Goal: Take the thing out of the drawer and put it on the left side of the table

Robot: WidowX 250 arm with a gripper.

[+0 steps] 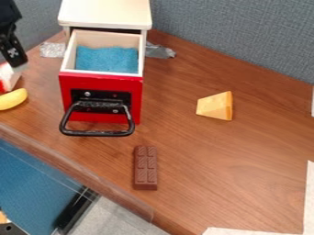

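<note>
The gripper (14,53) is at the upper left edge of the camera view, left of the drawer unit and partly cut off by the edge. A red and white object (7,77) is right below it; whether they touch is unclear. The red-fronted drawer (102,82) stands pulled out, its black handle (98,133) facing the table's front edge. Inside, a blue, cloth-like or spongy thing (107,59) lies across the drawer's floor. The wooden table (202,151) spreads out around the drawer unit.
A yellow banana-shaped toy (12,98) lies at the left edge. The drawer unit's white top (105,13) rises behind the drawer. A brown chocolate bar (145,167) lies in front, and a yellow wedge (215,106) to the right. Grey partitions (239,36) border the back.
</note>
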